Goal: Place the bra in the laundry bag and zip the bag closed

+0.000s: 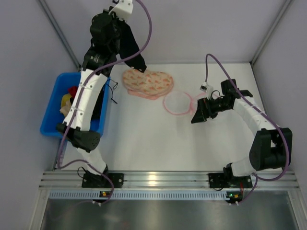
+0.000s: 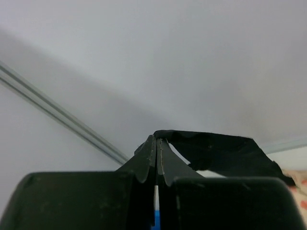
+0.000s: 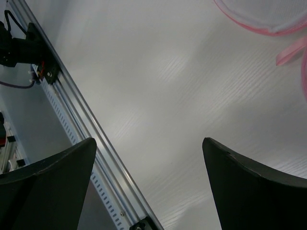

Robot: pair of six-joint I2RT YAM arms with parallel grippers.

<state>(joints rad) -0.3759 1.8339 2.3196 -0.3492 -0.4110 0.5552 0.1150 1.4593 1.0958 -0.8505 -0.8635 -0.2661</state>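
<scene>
1. The left gripper [image 1: 123, 23] is clamped shut on the black bra [image 1: 131, 48]. The bra hangs high at the far left, its tail over the peach-pink heart-shaped cloth [image 1: 148, 82].
2. Carry it right and nearer, over the laundry bag [image 1: 177, 114] lying mid-table.
3. The right gripper [image 1: 197, 115], jaws spread wide and empty, sits just right of the bag. It should probably pin the pink rim.
4. Lower the tail first so the strip piles inside.

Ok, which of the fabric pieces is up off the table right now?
The black bra, hanging from the shut jaws of the left gripper. The peach-pink patterned piece and the pink-rimmed mesh laundry bag lie on the table.
</scene>
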